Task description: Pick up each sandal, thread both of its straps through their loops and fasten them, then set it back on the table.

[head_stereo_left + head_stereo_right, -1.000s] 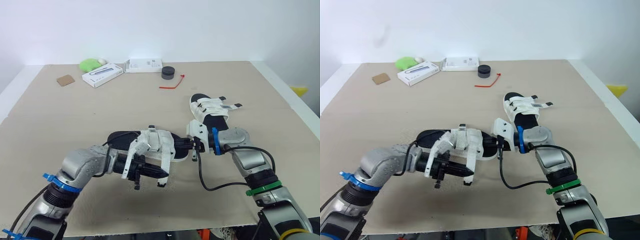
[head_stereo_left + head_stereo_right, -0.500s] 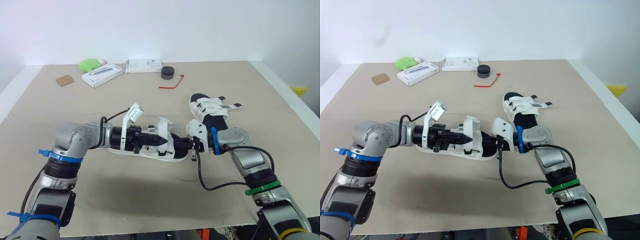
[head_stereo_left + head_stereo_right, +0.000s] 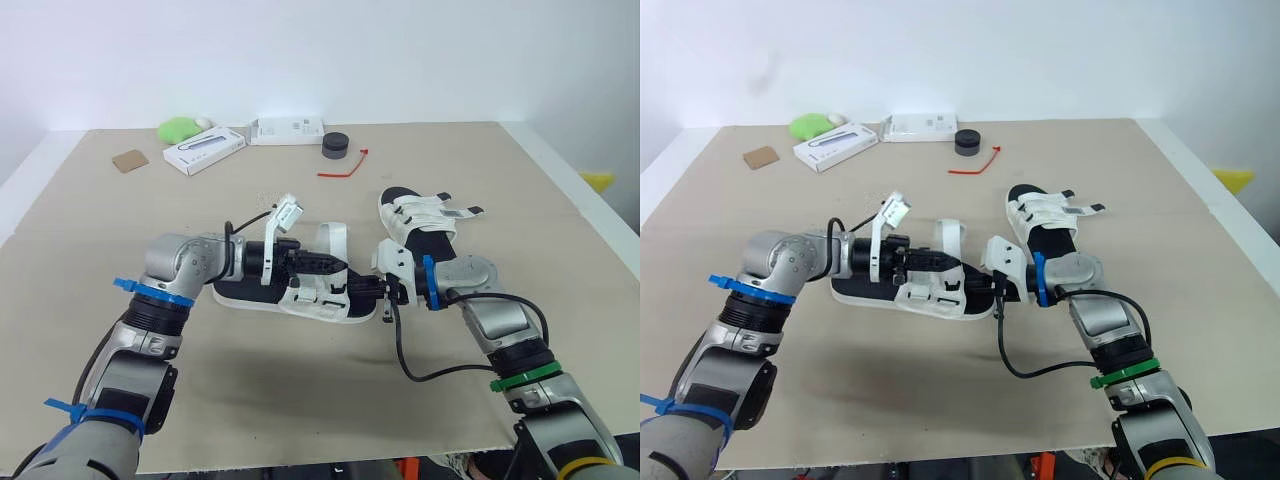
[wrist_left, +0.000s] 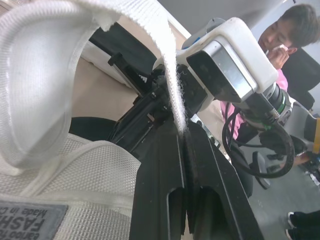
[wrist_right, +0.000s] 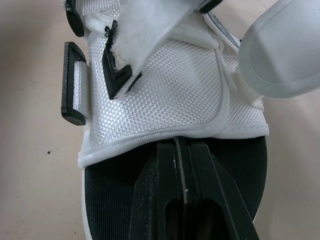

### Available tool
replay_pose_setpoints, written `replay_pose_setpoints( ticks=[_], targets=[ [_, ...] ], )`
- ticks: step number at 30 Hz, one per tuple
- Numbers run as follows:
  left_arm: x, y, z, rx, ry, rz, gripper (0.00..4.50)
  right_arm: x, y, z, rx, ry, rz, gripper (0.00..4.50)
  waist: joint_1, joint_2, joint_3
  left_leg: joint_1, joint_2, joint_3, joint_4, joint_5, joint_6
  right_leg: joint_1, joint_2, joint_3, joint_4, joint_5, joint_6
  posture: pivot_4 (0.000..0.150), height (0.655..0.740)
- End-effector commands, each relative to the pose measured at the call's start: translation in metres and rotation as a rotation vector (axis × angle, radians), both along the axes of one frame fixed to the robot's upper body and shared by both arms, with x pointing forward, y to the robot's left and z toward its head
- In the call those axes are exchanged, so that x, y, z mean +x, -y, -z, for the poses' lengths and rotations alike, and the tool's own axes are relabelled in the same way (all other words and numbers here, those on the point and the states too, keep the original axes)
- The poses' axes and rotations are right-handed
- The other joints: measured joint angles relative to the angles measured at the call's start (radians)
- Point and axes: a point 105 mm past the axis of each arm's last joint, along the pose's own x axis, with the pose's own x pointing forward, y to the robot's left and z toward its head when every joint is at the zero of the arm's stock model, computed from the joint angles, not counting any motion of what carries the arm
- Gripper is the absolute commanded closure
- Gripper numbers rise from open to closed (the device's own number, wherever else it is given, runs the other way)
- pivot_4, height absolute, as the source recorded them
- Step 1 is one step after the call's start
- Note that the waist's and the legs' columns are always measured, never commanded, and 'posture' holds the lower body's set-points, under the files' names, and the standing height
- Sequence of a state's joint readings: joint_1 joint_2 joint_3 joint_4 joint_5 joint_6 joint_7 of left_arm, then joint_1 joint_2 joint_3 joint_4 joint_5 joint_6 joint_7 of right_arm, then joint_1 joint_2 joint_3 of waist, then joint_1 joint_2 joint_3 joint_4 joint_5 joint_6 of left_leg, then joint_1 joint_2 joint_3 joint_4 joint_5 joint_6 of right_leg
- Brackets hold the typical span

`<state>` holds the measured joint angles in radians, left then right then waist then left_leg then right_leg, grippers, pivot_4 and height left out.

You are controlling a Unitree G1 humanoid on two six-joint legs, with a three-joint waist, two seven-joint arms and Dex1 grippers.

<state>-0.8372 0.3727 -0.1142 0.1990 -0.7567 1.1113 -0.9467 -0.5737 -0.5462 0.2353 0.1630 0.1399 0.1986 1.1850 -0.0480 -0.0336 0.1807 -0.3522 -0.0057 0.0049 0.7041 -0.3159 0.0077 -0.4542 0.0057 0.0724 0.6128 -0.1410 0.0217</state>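
In the last second the left gripper had swung from the near side of the sandal to lie over it, clenched on a white strap that now stood up in an arch. The right gripper stayed clamped on the end of the sole, keeping the sandal low at the table, beside the other sandal. I judged the strap lifted free and ready for threading, a step not yet done.

Head stereo pair down over table; wrist cameras close on sandal (shared)
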Motion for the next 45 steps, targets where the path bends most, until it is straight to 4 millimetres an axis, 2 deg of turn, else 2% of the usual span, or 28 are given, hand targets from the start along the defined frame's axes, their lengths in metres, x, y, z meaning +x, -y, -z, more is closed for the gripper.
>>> replay_pose_setpoints(
  ticks=[1,5,8,14,23,45],
  targets=[
    [0.003,-0.002,-0.021,-0.051,0.042,-0.005,4.43,-0.003,-0.001,-0.002,-0.002,0.013,-0.009,4.50,0.000,0.000,0.000,0.000,0.000,0.000,0.000,0.000,0.000,0.000,0.000,0.000,0.000,0.000,0.000,0.150,0.7400],
    [0.000,-0.003,-0.012,-0.027,0.023,0.001,4.43,-0.002,-0.002,-0.003,-0.001,0.014,-0.012,4.50,0.000,0.000,0.000,0.000,0.000,0.000,0.000,0.000,0.000,0.000,0.000,0.000,0.000,0.000,0.000,0.150,0.7400],
    [-0.011,-0.001,-0.003,0.003,-0.003,0.044,4.43,-0.002,-0.003,-0.003,-0.002,0.015,-0.015,4.50,0.000,0.000,0.000,0.000,0.000,0.000,0.000,0.000,0.000,0.000,0.000,0.000,0.000,0.000,0.000,0.150,0.7400],
    [-0.019,0.000,0.005,0.031,-0.029,0.067,4.43,-0.002,-0.002,-0.003,-0.005,0.016,-0.017,4.50,0.000,0.000,0.000,0.000,0.000,0.000,0.000,0.000,0.000,0.000,0.000,0.000,0.000,0.000,0.000,0.150,0.7400],
    [-0.018,-0.003,0.006,0.041,-0.056,0.050,4.43,-0.003,-0.002,-0.002,-0.007,0.016,-0.017,4.50,0.000,0.000,0.000,0.000,0.000,0.000,0.000,0.000,0.000,0.000,0.000,0.000,0.000,0.000,0.000,0.150,0.7400],
    [-0.014,-0.001,-0.010,-0.006,-0.034,0.043,4.43,-0.002,-0.001,-0.001,-0.010,0.014,-0.012,4.50,0.000,0.000,0.000,0.000,0.000,0.000,0.000,0.000,0.000,0.000,0.000,0.000,0.000,0.000,0.000,0.150,0.7400]
  ],
)
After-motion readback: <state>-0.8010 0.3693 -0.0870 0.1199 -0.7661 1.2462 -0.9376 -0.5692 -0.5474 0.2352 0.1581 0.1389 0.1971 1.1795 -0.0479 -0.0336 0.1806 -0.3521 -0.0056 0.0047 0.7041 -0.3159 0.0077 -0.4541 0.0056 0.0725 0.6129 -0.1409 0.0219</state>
